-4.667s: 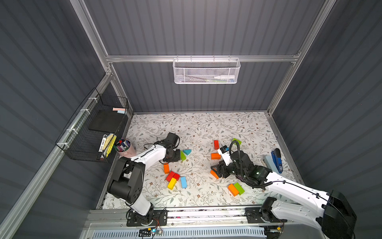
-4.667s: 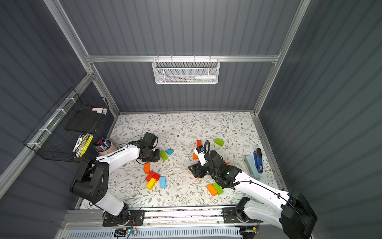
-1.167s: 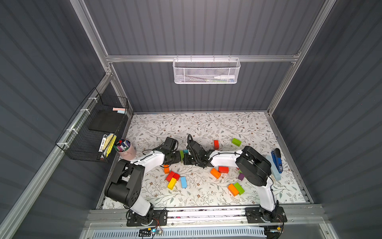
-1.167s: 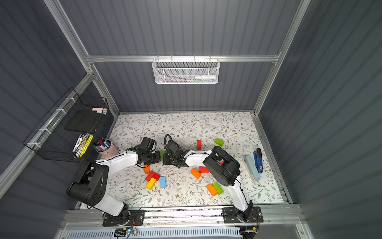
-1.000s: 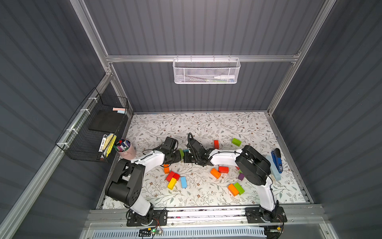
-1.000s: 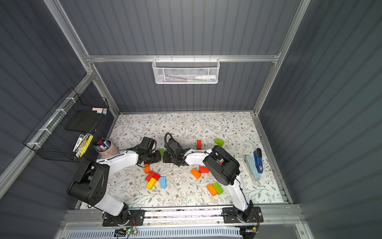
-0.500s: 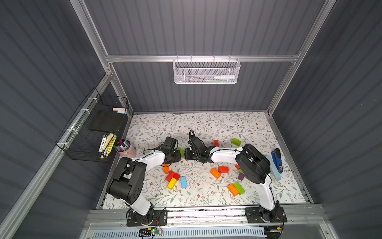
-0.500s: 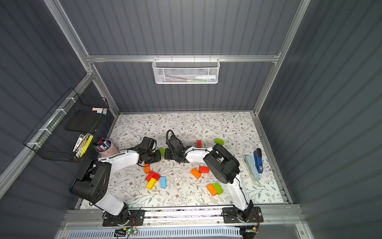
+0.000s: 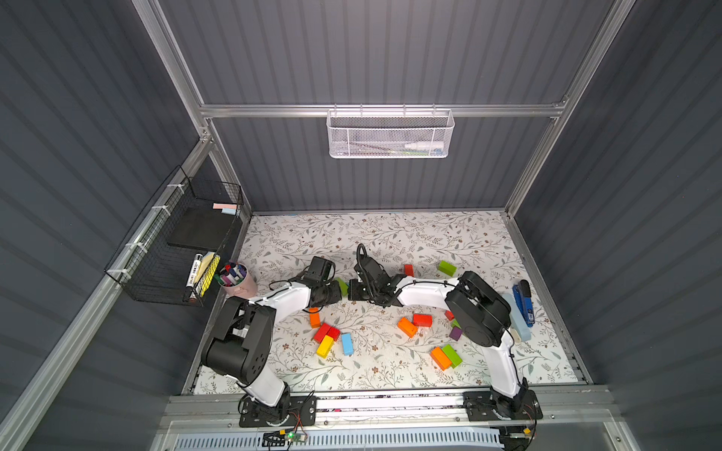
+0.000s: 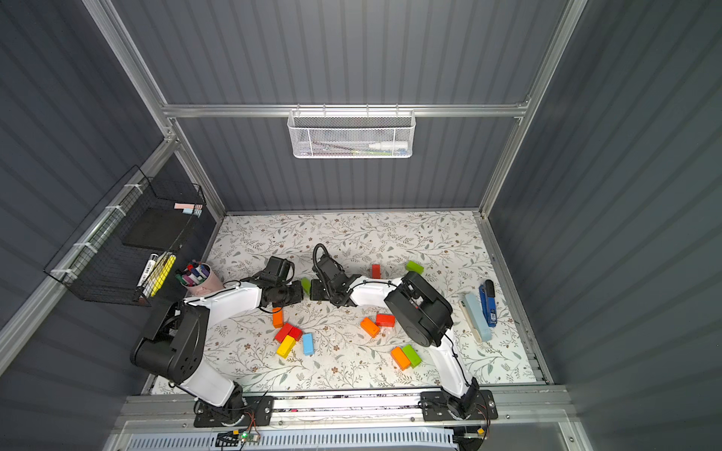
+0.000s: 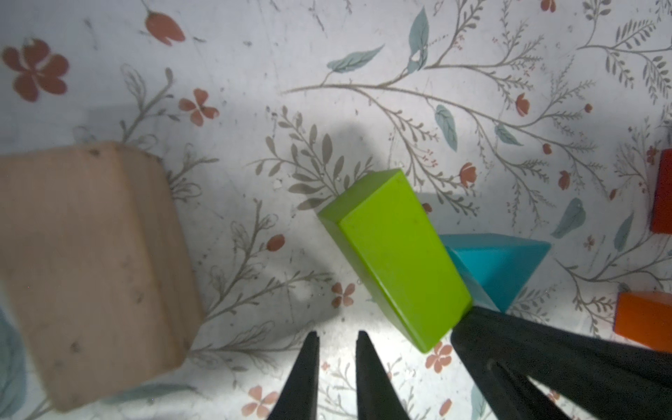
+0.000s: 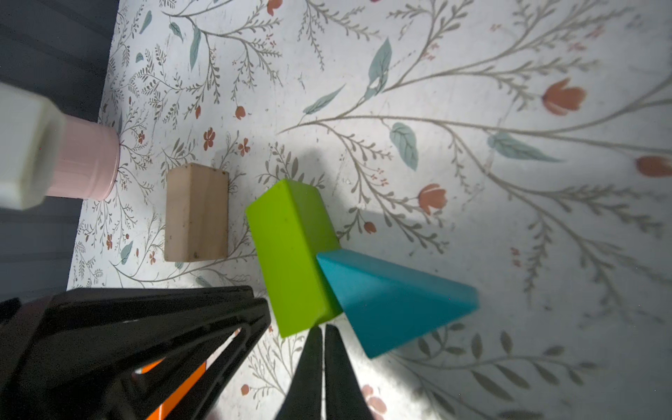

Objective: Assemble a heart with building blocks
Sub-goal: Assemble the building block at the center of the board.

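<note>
Left jaws slightly parted, nothing between tips; right jaws pressed together, empty, tips at end of green block (image 12: 291, 254) where teal wedge (image 12: 392, 302) meets it, contact unclear; green block flat on floral worktop (image 9: 390, 234) between both arms; tan block (image 12: 196, 212) just beside it; other building blocks (image 9: 325, 345) scattered toward front rail.

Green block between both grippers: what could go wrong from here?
1. The shut right gripper sits at the seam where the green block touches the teal wedge; a push may shift both.
2. The left gripper, slightly open and empty, is close beside it; the grippers could collide.
</note>
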`<move>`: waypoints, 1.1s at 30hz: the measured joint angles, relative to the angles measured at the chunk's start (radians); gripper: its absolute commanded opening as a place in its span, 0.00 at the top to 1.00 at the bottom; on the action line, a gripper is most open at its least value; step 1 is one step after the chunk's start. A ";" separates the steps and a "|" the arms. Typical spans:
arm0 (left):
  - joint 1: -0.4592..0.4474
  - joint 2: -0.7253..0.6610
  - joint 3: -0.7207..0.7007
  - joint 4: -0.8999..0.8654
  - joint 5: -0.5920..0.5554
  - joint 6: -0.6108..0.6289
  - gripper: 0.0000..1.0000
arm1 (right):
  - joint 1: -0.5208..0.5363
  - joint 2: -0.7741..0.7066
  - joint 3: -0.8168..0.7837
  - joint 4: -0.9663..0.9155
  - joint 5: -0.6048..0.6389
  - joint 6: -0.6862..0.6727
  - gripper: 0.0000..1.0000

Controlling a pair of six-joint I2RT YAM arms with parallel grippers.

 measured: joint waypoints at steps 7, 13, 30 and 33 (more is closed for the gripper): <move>0.006 0.008 0.032 -0.002 0.000 0.000 0.78 | 0.000 -0.094 -0.093 -0.010 -0.009 -0.063 0.84; 0.013 -0.023 0.067 -0.065 -0.011 0.006 0.73 | 0.014 -0.314 -0.237 -0.069 -0.019 -0.137 0.65; 0.191 -0.244 0.277 -0.249 -0.133 0.195 0.44 | 0.315 -0.358 -0.292 -0.222 0.094 -0.032 0.38; 0.190 -0.245 0.277 -0.245 -0.132 0.219 0.46 | 0.328 -0.311 -0.240 -0.255 0.105 -0.029 0.38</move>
